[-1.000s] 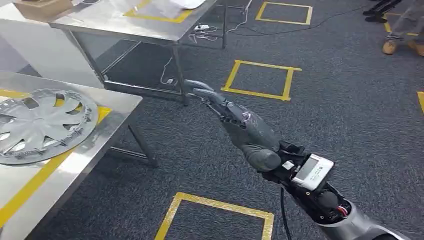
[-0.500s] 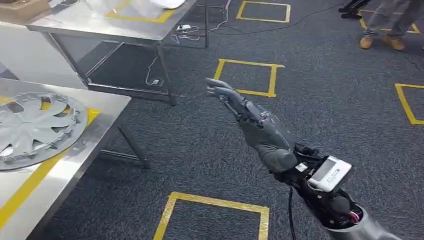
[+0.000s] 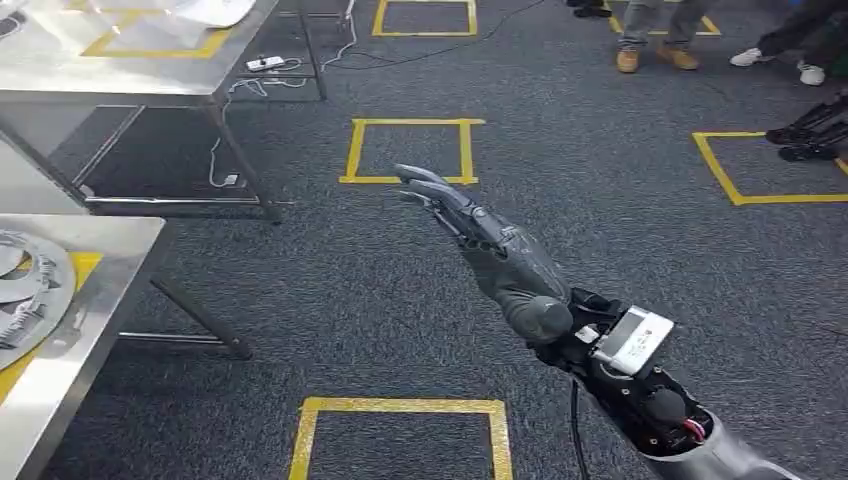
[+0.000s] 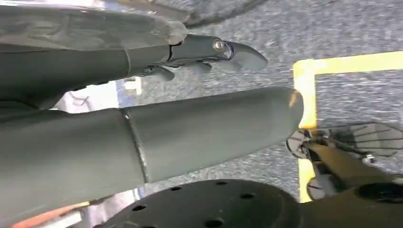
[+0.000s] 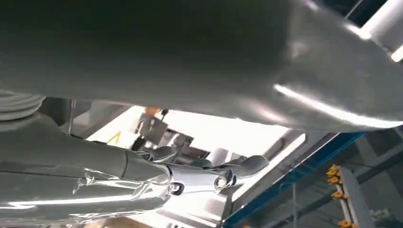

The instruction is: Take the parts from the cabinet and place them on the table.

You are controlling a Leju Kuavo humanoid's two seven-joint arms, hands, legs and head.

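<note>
A silver hubcap (image 3: 22, 300) lies on the steel table (image 3: 95, 290) at the far left of the head view, cut off by the picture's edge. My right hand (image 3: 495, 255) reaches forward over the grey carpet, well to the right of the table, fingers stretched out straight and holding nothing. In the right wrist view the same hand (image 5: 204, 176) has its fingers extended with nothing in them. My left hand (image 4: 204, 128) appears in the left wrist view over the carpet, thumb and fingers (image 4: 223, 50) apart and holding nothing.
A second steel table (image 3: 130, 60) stands at the back left with a power strip and cables (image 3: 265, 62) beside it. Yellow tape squares (image 3: 410, 150) mark the carpet. People's feet (image 3: 650, 55) stand at the top; dark stand legs (image 3: 810, 135) at the right.
The whole view has swung to the right: the table and hubcap slid toward the left edge. My right arm stays stretched out with its hand unchanged.
</note>
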